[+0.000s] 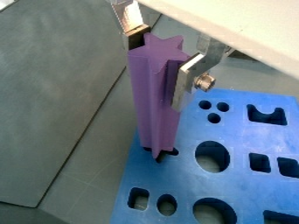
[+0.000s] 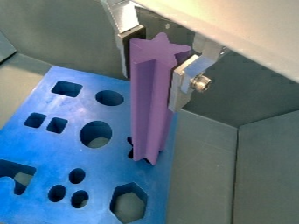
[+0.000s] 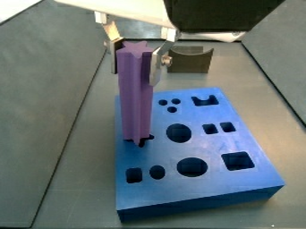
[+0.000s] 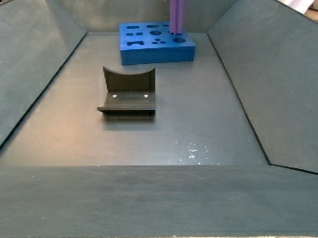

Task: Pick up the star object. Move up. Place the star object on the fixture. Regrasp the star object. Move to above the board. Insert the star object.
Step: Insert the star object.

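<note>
The star object is a long light-purple prism standing upright, and my gripper is shut on its upper end in both wrist views, gripper. Silver fingers press its two sides. Its lower end sits at a dark cut-out near one edge of the blue board; I cannot tell how deep it reaches. In a side view the star object rises from the board at the far end. The fixture stands apart on the floor, with nothing in it.
Grey sloping walls enclose the grey floor. The board has several other dark cut-outs, round and square. In a side view the fixture stands just behind the board.
</note>
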Robot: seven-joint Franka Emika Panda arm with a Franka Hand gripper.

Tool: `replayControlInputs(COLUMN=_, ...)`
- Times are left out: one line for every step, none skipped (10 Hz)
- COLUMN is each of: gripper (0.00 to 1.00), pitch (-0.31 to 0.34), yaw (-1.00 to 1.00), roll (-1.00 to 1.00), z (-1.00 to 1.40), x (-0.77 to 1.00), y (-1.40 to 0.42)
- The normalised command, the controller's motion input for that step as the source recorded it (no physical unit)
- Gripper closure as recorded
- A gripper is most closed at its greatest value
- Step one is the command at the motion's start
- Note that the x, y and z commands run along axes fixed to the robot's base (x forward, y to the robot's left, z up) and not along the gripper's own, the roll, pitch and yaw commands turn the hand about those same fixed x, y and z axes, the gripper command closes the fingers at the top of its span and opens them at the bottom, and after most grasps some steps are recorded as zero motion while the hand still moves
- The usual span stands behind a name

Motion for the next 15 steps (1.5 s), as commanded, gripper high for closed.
replayControlInputs(gripper=1.0, pitch=0.0, yaw=-0.05, roll=-0.05, z=-0.33, x=0.05, y=-0.02)
replayControlInputs(gripper=1.0, pitch=0.0, yaw=-0.15, roll=-0.06, z=-0.33, x=0.14, y=-0.06)
replayControlInputs(gripper=1.0, pitch=0.0, yaw=-0.21, roll=-0.07, z=-0.33, x=0.18, y=-0.08)
replayControlInputs(gripper=1.0, pitch=0.0, yaw=-0.21, roll=-0.07, z=-0.33, x=0.18, y=-0.08)
replayControlInputs(gripper=1.0, pitch=0.0, yaw=-0.21, roll=-0.07, z=-0.33, x=0.17, y=-0.08)
replayControlInputs(gripper=1.0, pitch=0.0, yaw=-0.07, roll=0.0, z=-0.37, x=0.14, y=0.0)
replayControlInputs(gripper=1.0, pitch=0.0, yaw=0.0, roll=0.05, z=-0.44, x=0.04, y=0.0)
replayControlInputs(gripper=1.0, pitch=0.0, yaw=0.0, roll=0.08, z=-0.48, x=0.03, y=0.0)
replayControlInputs(gripper=1.0, pitch=-0.006, yaw=0.0, roll=0.09, z=-0.56, x=0.0, y=0.0)
replayControlInputs(gripper=1.0, pitch=-0.006, yaw=0.0, roll=0.1, z=-0.56, x=0.0, y=0.0)
replayControlInputs(gripper=1.0, pitch=0.0, yaw=0.0, roll=0.08, z=-0.51, x=0.0, y=0.0)
replayControlInputs(gripper=1.0, pitch=-0.001, yaw=0.0, roll=0.0, z=-0.23, x=0.0, y=0.0)
replayControlInputs(gripper=1.0, pitch=-0.034, yaw=0.0, roll=-0.07, z=-0.06, x=0.0, y=0.0)
replayControlInputs(gripper=1.0, pitch=-0.009, yaw=0.0, roll=-0.04, z=-0.02, x=0.0, y=0.0)
replayControlInputs(gripper=1.0, pitch=0.0, yaw=0.0, roll=0.0, z=0.0, x=0.0, y=0.0)
